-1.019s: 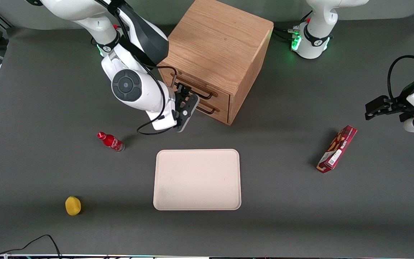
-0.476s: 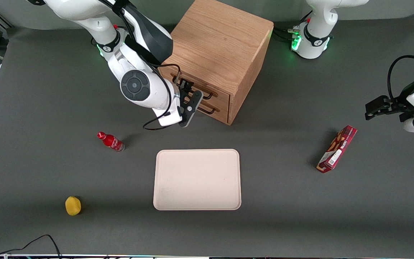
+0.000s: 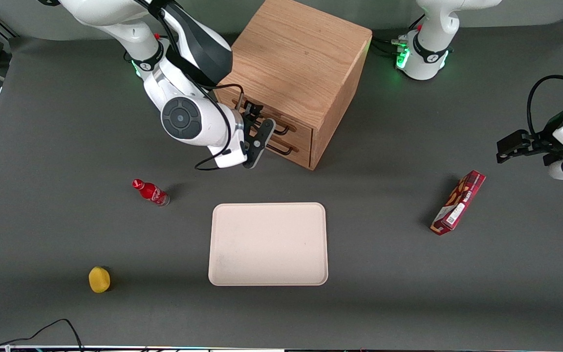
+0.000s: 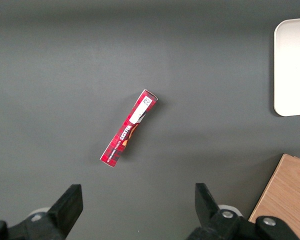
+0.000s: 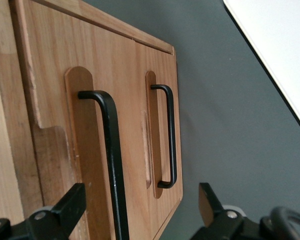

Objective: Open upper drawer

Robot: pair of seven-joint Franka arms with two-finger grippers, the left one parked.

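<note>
Front view: boxy oak-wood cabinet [image 3: 301, 63] sits on the dark grey matte table [image 3: 384, 274], turned at an angle; its shallow oak upper drawer [image 3: 281, 117] with thin black wire bar handle [image 3: 281, 128] looks shut, flush with the matching lower drawer [image 3: 289, 142] under it. The black two-finger gripper [image 3: 257, 128] on the white right arm is right in front of the drawer faces, at upper-handle height, and the wrist hides part of both handles. Fingers spread, nothing between them that I can see. Nearer the camera: empty cream rectangular plastic tray [image 3: 268, 243] with rounded corners. Toward the working arm's end: small red bottle [image 3: 150, 191] standing upright with white script, unreadable, and a round yellow fruit-like object [image 3: 99, 279] nearest the camera. Toward the parked arm's end: slim red snack box [image 3: 458, 202] with a white label, print too small to read. Left wrist view: same red box [image 4: 128, 129] flat on the table, white label with a QR-type code at one end, lettering unreadable; tray corner [image 4: 291, 67] and a cabinet edge [image 4: 285, 197] show. Right wrist view: both fingertips [image 5: 65, 210] frame the shot wide apart, empty; the upper handle [image 5: 110, 160] runs between them, no contact visible; lower drawer's handle [image 5: 167, 135] just beside it, each handle set in a routed oval recess, visible grain.
</note>
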